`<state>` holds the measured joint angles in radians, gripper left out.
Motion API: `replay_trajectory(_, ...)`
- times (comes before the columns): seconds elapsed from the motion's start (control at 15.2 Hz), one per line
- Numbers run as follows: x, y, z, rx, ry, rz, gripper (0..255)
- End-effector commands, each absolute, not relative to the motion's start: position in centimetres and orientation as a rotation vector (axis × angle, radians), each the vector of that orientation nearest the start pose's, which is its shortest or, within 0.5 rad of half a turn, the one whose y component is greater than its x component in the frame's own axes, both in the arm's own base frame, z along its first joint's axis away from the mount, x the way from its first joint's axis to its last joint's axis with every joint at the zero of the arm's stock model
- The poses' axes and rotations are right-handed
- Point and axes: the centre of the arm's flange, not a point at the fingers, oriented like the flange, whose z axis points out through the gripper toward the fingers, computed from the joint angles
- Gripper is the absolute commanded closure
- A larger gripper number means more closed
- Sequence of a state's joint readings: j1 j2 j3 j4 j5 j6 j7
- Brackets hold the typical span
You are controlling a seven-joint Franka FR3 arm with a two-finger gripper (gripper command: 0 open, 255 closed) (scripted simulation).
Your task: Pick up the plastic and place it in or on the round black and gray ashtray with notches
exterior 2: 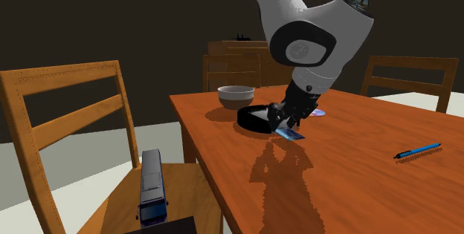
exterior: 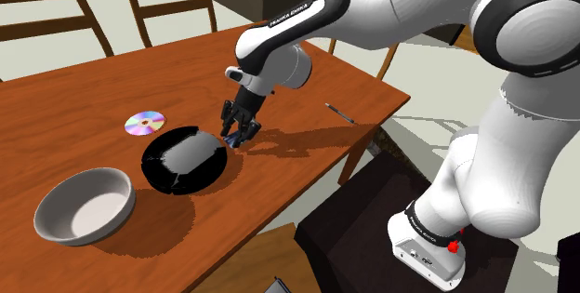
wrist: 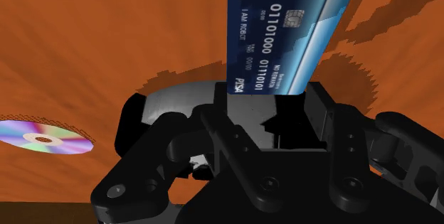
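1. One arm, and its black gripper is low over the wooden table, pointing down right next to the ashtray.
2. The jaws are closed to a narrow gap and pinch the plastic, which is a dark blue bank card with a chip and white numbers. In the wrist view the card sticks out past the fingertips, one finger pressed on each side.
3. In the second exterior view the card hangs under the gripper just above the tabletop. I honestly can't tell if its lower edge touches the wood.
4. So the card isn't in the ashtray. It's just beside the rim, on the shoulder view's right side of it.
5. The ashtray itself is round, glossy black with a grey sheen, and has nothing in it.
6. A grey bowl sits near the ashtray on the shoulder view's lower left, also with nothing inside.
7. A shiny CD lies flat on the table just beyond the ashtray, apart from it.
8. A blue pen lies well away, near the table edge.
9. A little toy bus sits on the seat of a wooden chair in the second exterior view.
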<state>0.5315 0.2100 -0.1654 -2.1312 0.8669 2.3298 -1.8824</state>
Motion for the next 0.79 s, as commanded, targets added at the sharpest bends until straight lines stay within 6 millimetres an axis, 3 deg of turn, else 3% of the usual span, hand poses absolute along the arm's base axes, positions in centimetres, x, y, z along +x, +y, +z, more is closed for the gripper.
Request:
replay_trajectory(0.0,52.7,21.8,32.4,2.385,2.545,0.722,255)
replay_trajectory(0.73,52.7,21.8,38.2,2.385,2.545,0.722,255)
